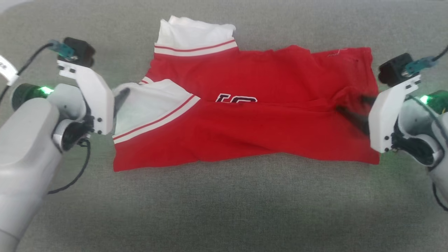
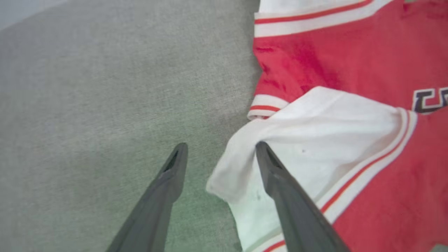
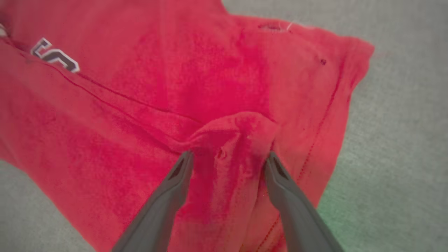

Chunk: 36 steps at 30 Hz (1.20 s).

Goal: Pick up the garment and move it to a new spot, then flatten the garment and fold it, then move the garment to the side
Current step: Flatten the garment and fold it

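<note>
Grey woven fabric (image 1: 224,210) underneath, and the garment (image 1: 245,133) lies folded lengthwise across it, bright red, with white sleeve panels edged in thin stripes and dark lettering half tucked into the crease. Left gripper (image 2: 221,145) is spread wide, one finger touching the white sleeve, the other over bare fabric. Right gripper (image 3: 228,154) is spread too, with a raised red ridge of cloth between its fingers.

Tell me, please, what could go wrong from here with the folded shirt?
A ridge of the shirt stands between the open right fingers; pulling back might drag it and spoil the fold. One left finger lies on the white sleeve, which could snag and lift if that arm pulls away.
</note>
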### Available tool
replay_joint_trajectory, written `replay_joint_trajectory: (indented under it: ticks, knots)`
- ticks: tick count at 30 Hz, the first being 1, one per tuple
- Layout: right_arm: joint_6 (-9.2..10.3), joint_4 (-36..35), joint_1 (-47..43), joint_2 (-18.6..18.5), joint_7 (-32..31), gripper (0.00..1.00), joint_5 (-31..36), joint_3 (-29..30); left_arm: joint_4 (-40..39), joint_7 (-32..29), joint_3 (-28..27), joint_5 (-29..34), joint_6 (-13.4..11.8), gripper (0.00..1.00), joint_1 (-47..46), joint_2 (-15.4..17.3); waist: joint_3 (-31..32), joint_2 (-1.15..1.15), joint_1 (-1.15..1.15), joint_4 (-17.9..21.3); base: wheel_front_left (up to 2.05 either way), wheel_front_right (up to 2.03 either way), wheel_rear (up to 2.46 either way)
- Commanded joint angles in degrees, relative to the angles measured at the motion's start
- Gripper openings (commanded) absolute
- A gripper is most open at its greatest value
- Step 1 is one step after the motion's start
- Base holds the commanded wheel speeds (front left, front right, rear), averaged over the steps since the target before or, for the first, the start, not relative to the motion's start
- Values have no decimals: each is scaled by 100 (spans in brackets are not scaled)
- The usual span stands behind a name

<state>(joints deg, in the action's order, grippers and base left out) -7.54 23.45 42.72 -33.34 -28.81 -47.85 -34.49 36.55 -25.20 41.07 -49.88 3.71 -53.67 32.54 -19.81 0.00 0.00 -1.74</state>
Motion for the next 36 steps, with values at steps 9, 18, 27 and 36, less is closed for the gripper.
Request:
replay_joint_trajectory:
  ticks: [9,18,27,36]
  knots:
    - [9,-466,-453,-48,1410,100,391,589,-1343,-451,-91,-214,-687,100,829,628,346,0,0,-30,0,0,0]
    - [8,-1068,-1061,381,2761,100,1439,1796,-2832,-835,-183,-523,-1608,100,1932,1086,380,0,0,173,0,0,0]
    - [8,-1680,-1877,1050,2797,100,2167,2854,-3117,-862,-330,-774,-2131,100,2505,1216,285,0,0,452,0,0,0]
    - [7,-2240,-2654,1395,1959,100,2256,3249,-2482,-1107,-328,-1164,-2148,0,2578,903,200,0,0,654,0,0,0]
